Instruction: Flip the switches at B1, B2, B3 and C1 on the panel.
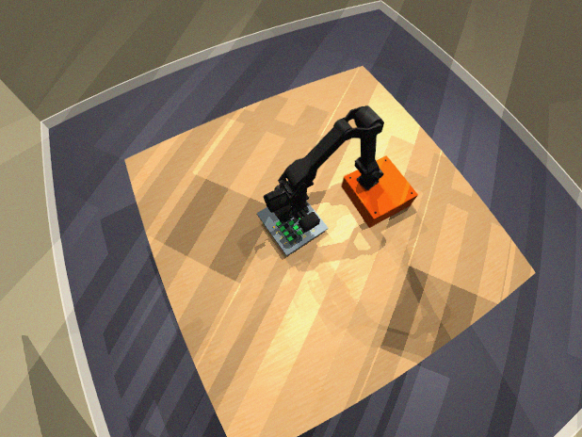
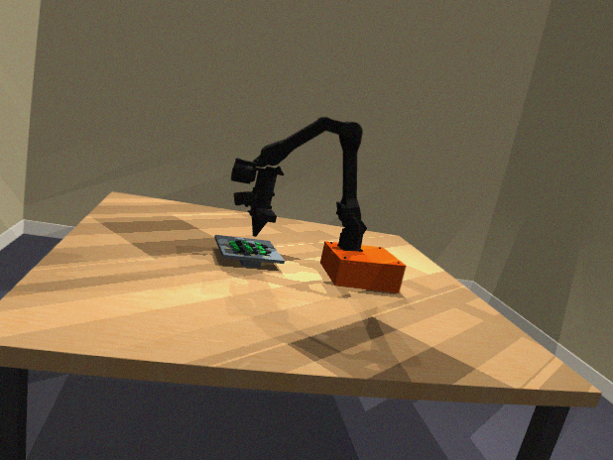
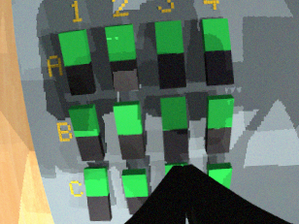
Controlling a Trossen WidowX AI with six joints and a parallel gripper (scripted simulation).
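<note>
The grey switch panel [image 1: 285, 249] [image 2: 275, 258] [image 3: 267, 48] stands tilted on the table. In the wrist view the green-and-black switches B1 [image 3: 84, 121], B2 [image 3: 127, 119], B3 [image 3: 174, 113] and C1 [image 3: 96, 182] show whole, with green toward row A. B1 and B3 look darker green than B2 and C1. Which end of each is raised is not clear. My gripper [image 2: 255, 234] [image 3: 182, 175] is shut and empty. Its tips are above the panel with a gap, and in the wrist view they cover most of C3 and parts of C2 and C4.
Row A lies beyond row B, with A1 [image 3: 75, 48] and A4 [image 3: 216, 35] at its ends. B4 [image 3: 220, 112] is beside B3. The orange base box [image 1: 388, 186] [image 2: 369, 270] carries the arm. The wooden table [image 1: 264, 330] [image 2: 124, 317] extends around the panel.
</note>
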